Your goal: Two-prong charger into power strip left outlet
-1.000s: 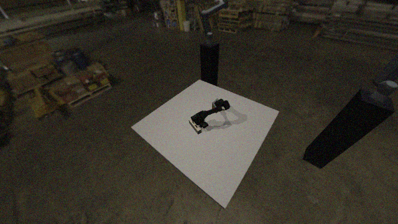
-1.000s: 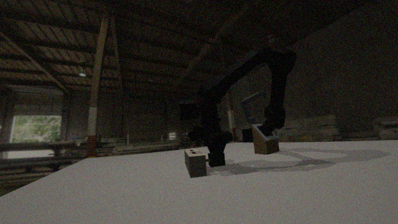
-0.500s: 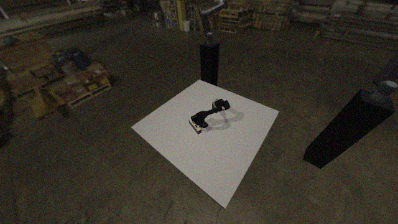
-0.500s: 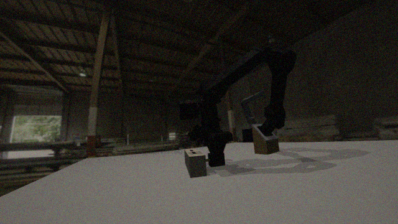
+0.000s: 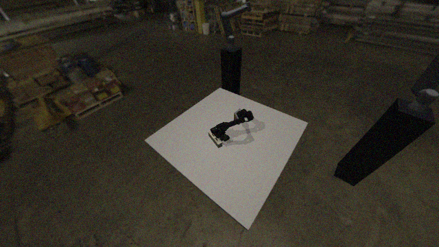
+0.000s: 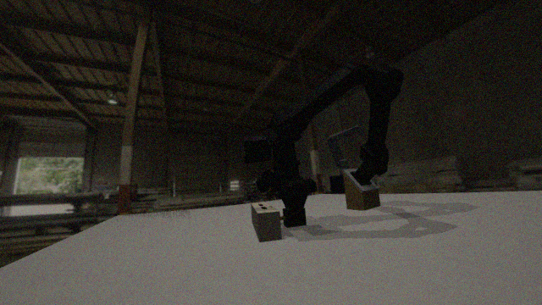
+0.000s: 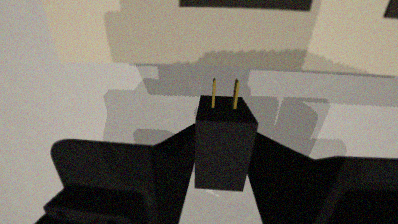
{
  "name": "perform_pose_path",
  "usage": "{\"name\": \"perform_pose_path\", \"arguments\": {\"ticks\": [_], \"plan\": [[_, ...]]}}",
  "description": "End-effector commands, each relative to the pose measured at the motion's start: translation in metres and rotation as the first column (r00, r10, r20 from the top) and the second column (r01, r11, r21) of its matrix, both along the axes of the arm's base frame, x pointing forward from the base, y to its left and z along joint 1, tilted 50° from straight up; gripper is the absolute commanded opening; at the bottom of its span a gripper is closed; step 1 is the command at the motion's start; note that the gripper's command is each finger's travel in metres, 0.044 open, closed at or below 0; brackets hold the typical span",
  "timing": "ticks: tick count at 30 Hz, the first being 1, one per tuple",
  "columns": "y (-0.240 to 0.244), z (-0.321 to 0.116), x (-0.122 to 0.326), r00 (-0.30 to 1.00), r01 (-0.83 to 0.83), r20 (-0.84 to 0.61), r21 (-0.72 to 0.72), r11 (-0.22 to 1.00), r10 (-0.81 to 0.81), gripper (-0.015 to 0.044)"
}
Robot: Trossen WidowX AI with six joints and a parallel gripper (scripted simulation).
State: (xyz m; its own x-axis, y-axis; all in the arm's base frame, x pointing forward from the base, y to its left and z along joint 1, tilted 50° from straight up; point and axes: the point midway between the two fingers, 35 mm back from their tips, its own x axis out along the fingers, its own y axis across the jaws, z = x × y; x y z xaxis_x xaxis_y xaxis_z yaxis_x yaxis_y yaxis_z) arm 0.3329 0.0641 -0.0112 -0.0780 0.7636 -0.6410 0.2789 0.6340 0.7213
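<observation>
The gripper (image 7: pixel 224 150) (image 6: pixel 294 220) is shut on the black charger (image 7: pixel 220 162), with one finger against each side. Two thin brass prongs (image 7: pixel 224 94) stick out from the charger toward the power strip, side by side and bare. The cream power strip (image 7: pixel 80 35) (image 6: pixel 268 226) (image 5: pixel 215 140) lies on the table, with dark outlets on its top. In the wrist view its near edge lies above the prong tips, and one outlet (image 7: pixel 245 4) is cut off by the top of the frame. In the exterior view the gripper is low, just right of the strip.
A wood-sided box (image 6: pixel 362 199) stands at the arm's base, behind and right of the strip. The white table top (image 5: pixel 240 178) has its edges in view in the top view. Arm shadows fall across it and onto the strip. Dark pillars (image 5: pixel 231 70) stand beyond the table.
</observation>
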Motion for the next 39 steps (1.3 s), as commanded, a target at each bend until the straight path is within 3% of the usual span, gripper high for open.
{"name": "perform_pose_path", "arguments": {"ticks": [1,39], "plan": [[0.0002,0.0015,0.0024,1.000,0.006,-0.001,0.004,1.000,-0.006,0.0000],[-0.0007,0.0007,0.0066,1.000,0.006,-0.001,0.004,1.000,-0.006,0.0000]]}}
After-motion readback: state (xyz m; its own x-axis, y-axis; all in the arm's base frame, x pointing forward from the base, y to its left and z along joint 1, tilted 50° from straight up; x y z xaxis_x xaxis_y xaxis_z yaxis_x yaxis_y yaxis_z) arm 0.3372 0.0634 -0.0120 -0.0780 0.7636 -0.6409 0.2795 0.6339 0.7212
